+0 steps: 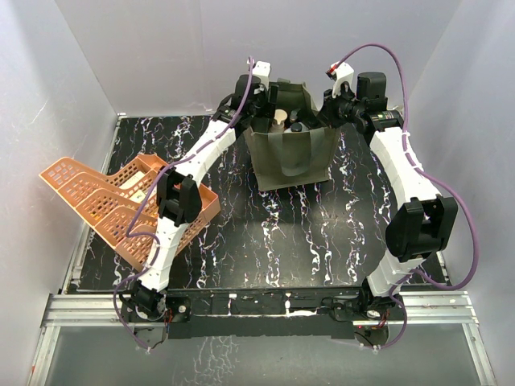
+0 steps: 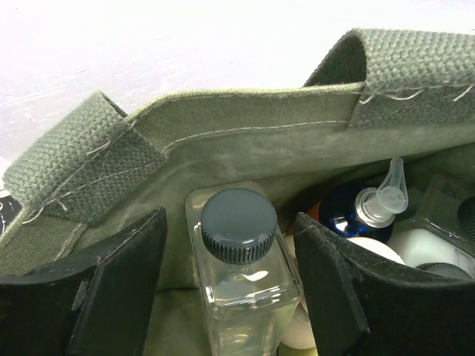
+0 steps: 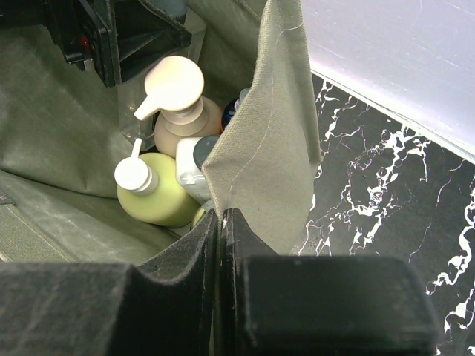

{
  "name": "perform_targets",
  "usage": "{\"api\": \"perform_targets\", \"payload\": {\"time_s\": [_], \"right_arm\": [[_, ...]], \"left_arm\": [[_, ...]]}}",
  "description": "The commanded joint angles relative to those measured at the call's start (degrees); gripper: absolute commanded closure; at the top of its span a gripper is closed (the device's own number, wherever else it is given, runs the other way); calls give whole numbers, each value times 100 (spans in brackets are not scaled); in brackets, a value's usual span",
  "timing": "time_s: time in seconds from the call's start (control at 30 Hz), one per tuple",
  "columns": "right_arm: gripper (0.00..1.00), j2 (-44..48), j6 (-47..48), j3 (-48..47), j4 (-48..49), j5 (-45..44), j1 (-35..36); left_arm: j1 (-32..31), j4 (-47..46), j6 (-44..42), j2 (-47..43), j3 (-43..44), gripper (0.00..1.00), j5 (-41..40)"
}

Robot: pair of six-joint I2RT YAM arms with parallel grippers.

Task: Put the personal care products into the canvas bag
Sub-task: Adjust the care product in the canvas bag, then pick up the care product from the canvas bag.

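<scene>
Closest, at the bottom of the frame, the left gripper (image 2: 228,230) is seen with its fingers (image 2: 119,289) spread on both sides of the square clear bottle (image 2: 245,297), which is stood inside the canvas bag (image 2: 245,148). The bag's edge is pinched tight by the right gripper (image 3: 223,222). If the left gripper is lifted crooked, the bottle could be knocked over. If the edge is tugged, the bag could be tipped.

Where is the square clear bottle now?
Left wrist view: the square clear bottle stands inside the canvas bag, between the fingers of the open left claw, left of the blue-topped bottle.
</scene>
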State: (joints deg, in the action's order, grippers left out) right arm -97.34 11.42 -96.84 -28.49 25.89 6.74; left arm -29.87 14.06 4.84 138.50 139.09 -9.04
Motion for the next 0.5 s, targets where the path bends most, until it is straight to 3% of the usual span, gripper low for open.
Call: {"api": "perform_targets", "payload": {"time_s": [0.0, 0.47], "right_arm": [[92, 141, -96, -14, 174, 89, 51], [92, 94, -105, -24, 203, 99, 54]], "left_arm": [[-28, 131, -113, -106, 90, 35, -261], [-17, 366, -187, -389, -271, 51, -808]]}}
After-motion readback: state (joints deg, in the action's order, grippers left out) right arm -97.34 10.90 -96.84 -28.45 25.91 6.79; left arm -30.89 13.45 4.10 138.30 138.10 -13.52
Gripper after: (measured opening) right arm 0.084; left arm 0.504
